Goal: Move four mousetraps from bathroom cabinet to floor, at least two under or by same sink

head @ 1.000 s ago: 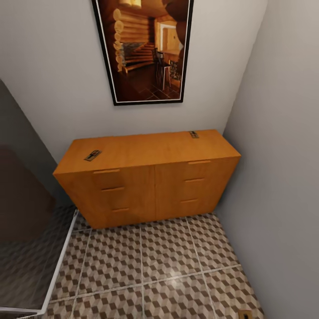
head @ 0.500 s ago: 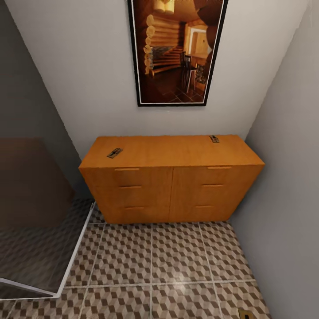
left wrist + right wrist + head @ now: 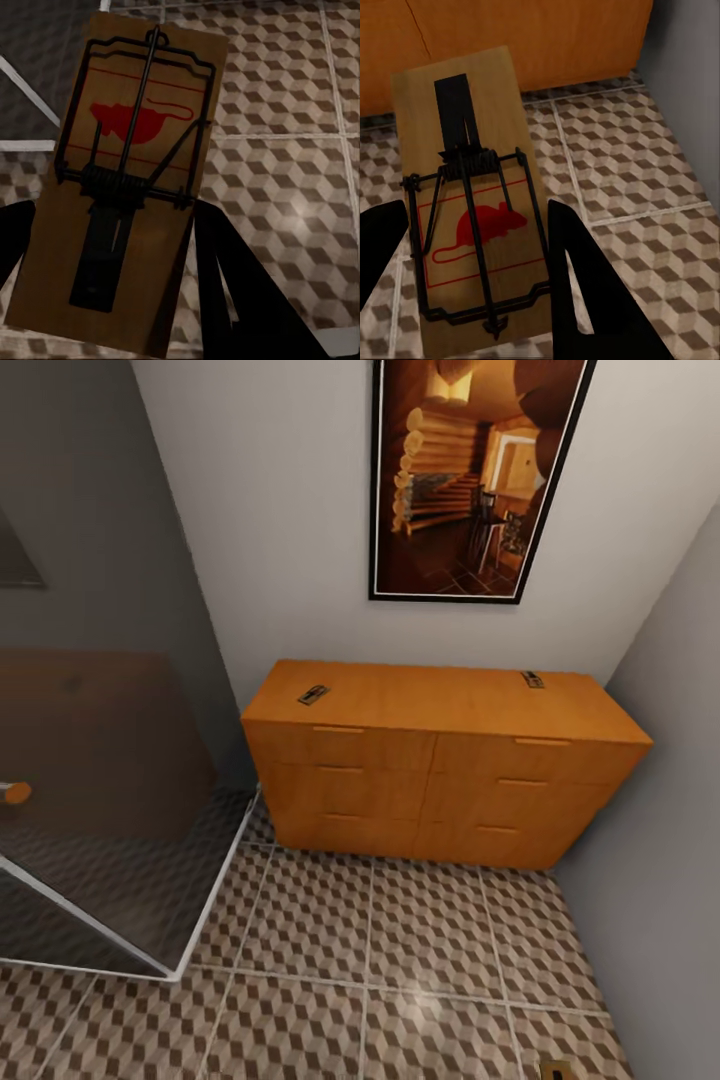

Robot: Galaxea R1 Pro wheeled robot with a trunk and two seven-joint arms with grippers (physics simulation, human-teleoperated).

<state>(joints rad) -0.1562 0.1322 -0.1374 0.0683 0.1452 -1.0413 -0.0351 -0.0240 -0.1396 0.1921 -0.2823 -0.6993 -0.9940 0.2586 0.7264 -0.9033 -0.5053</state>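
Seemingly open floor (image 3: pixel 400 960) fronts cabinet (image 3: pixel 440 780) (corner right)

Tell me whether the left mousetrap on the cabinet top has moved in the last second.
No. The mousetrap keeps its spot near the cabinet's left front corner; the camera turned.

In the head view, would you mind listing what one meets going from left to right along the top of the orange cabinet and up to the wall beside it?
Left mousetrap near the cabinet top's left end → right mousetrap near its back edge → grey side wall.
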